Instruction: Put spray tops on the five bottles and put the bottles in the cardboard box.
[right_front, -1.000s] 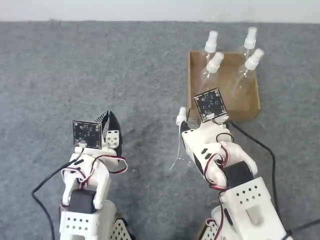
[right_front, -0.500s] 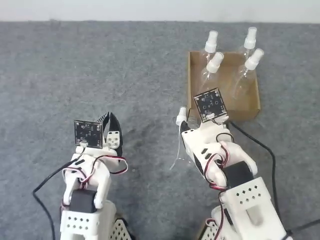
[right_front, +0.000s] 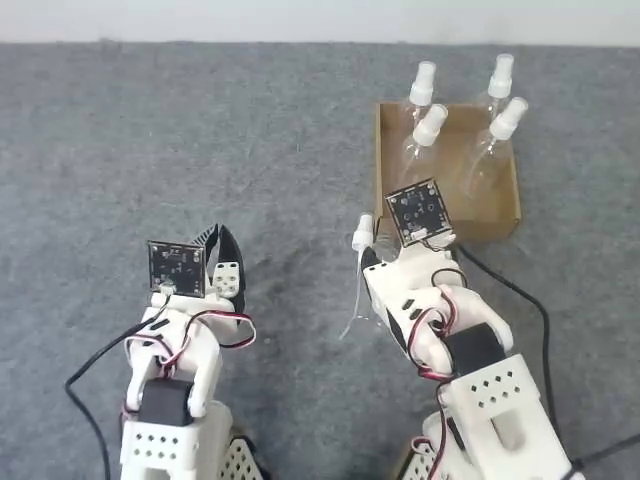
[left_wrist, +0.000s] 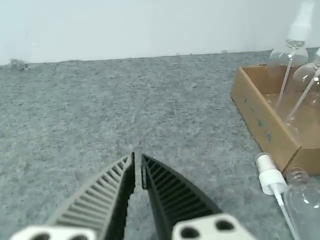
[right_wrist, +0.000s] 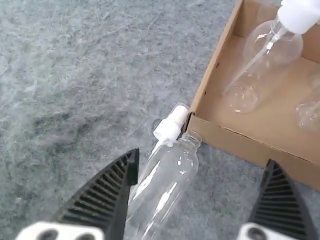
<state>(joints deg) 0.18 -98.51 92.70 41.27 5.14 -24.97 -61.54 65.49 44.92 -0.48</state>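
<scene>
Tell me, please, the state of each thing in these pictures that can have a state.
Cardboard box: open on top, holding four bottles.
Four bottles: standing in the box, spray tops on.
Fifth bottle: lying on its side beside the box, neck open, no top.
Loose spray top: off, lying next to the fifth bottle's neck.
Left end effector: shut, empty.
Right end effector: open, over the fifth bottle.

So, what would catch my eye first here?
Four capped spray bottles stand in the cardboard box at the far right. A fifth bottle lies on the grey carpet just outside it, its white spray top loose beside the neck, by the right arm's open fingers.
</scene>
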